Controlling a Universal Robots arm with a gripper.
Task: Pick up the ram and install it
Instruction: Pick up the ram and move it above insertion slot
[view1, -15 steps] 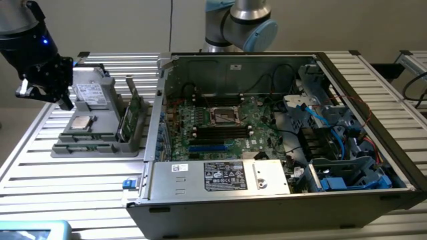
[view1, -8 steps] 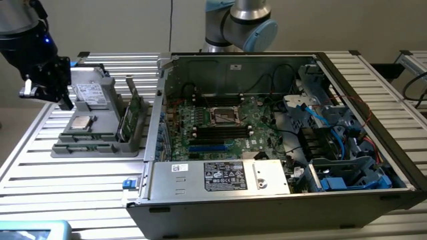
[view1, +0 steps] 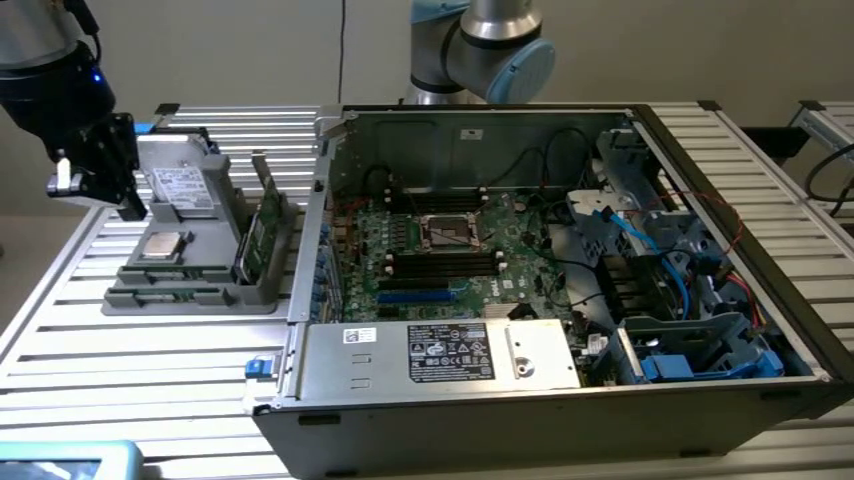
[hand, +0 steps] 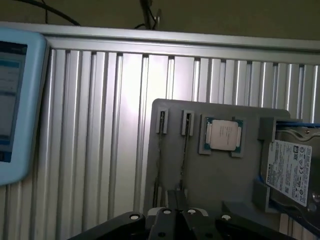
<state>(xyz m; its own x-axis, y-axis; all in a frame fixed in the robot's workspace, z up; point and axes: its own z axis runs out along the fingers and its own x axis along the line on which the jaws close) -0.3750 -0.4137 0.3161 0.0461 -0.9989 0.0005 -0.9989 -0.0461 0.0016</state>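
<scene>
While the ram (view1: 251, 240) stands on its long edge in a slot of the grey tray (view1: 174, 296), nothing has hold of it. I judge the work to be at the approach to the pick, with installing not yet begun. It looks like a slim, dark green stick, long and thin-walled, with only a narrow top edge to grasp. A second stick (view1: 266, 186) stands just beside it in the neighbouring slot. Further along the tray lies a processor chip (view1: 166, 245), flat, and a hard drive (view1: 176, 185) stands leaning in a holder. The gripper (hand: 177, 201) hangs raised over the tray's far side, toward the exterior view's left. It is apart from the ram, its jaws pressed together on nothing. A grasp would, in my judgement, call for parted jaws squared to that thin edge and clear of the neighbouring stick. The tray sits on a slatted aluminium table (view1: 134, 370). To the exterior view's right stands the open computer case (view1: 441, 135), its motherboard (view1: 461, 238) exposed.
</scene>
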